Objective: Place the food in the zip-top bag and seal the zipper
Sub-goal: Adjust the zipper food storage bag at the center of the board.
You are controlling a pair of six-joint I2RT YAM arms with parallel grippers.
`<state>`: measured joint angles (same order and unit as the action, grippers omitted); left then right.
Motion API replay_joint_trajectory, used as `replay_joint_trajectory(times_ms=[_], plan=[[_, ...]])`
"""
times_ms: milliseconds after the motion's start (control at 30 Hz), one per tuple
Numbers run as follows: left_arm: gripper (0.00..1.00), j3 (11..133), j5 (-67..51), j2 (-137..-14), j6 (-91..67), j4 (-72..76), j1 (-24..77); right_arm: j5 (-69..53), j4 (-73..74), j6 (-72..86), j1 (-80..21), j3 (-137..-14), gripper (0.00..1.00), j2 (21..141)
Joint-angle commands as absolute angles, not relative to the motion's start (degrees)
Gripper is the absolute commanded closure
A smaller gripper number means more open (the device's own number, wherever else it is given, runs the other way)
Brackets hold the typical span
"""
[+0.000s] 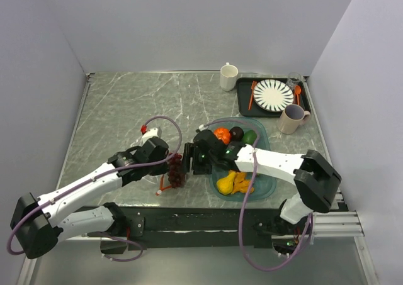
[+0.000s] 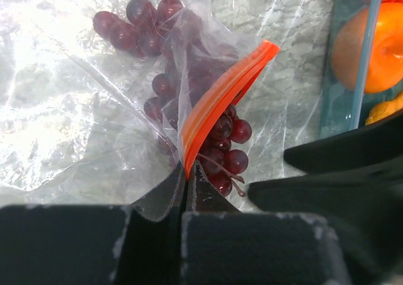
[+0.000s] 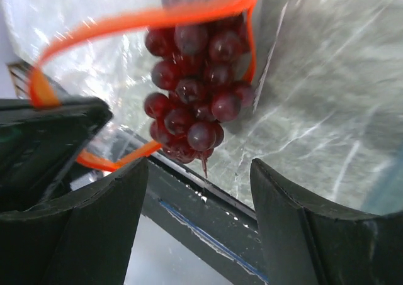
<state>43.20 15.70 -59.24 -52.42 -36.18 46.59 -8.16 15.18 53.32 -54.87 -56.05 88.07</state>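
My left gripper [image 2: 187,175] is pinching the orange-red zipper strip [image 2: 223,90] of the clear plastic bag [image 2: 69,109]; my right gripper [image 3: 198,172] is gaping, released. Only the purple grape bunch [image 3: 192,90] is sitting in the bag's mouth.

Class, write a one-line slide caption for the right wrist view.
Grape bunch partway through the open orange zipper of the clear bag, right pincer open below.

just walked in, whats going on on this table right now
The left end effector is shut on the zipper edge of the zip-top bag, holding its mouth open. The purple grape bunch sits partway through that mouth, just ahead of the right end effector, whose fingers are apart and not gripping it. The orange, dark plum, green fruit and yellow pieces lie in the teal tray. The bag is unsealed.
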Motion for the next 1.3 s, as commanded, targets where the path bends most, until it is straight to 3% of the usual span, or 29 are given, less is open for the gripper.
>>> replay_joint_trajectory(times_ms=[0,200,333,433,467,567,600,633,867,1267], plan=[[0.99,44.03,15.29,-59.68,-53.44,-33.84,46.67,-9.49,11.78,56.59,-57.56,-57.3,0.27,92.54],[0.99,43.86,15.64,-58.19,-53.61,-35.16,46.67,-10.63,4.77,59.94,-58.1,-55.55,0.27,95.89],[0.99,43.68,15.99,-57.22,-53.79,-35.59,46.67,-12.21,0.98,60.73,-58.01,-55.63,0.34,97.81],[0.99,43.51,15.82,-57.13,-53.79,-35.6,46.67,-15.46,-3.48,61.52,-57.92,-55.46,0.54,99.31],[0.99,43.51,15.73,-57.13,-53.88,-35.51,46.67,-15.73,-4.21,62.39,-58.01,-55.37,0.66,99.58],[0.99,43.33,15.56,-56.95,-53.88,-35.42,46.67,-16.35,-6.67,63.02,-57.74,-55.2,0.84,100.37],[0.99,43.24,15.56,-56.87,-53.96,-35.33,46.67,-16.52,-8.59,63.28,-57.66,-54.85,0.97,100.55],[0.99,43.16,15.56,-56.78,-53.88,-35.33,46.67,-16.96,-9.66,63.72,-57.57,-53.97,1.0,100.37],[0.99,43.24,15.73,-57.3,-54.14,-35.07,46.67,-16.0,-13.62,64.34,-56.34,-52.47,1.0,98.35],[0.99,48.86,10.73,-58.7,-54.58,-27.78,46.67,-11.69,-11.52,60.12,-48.78,-51.06,1.0,84.73]])
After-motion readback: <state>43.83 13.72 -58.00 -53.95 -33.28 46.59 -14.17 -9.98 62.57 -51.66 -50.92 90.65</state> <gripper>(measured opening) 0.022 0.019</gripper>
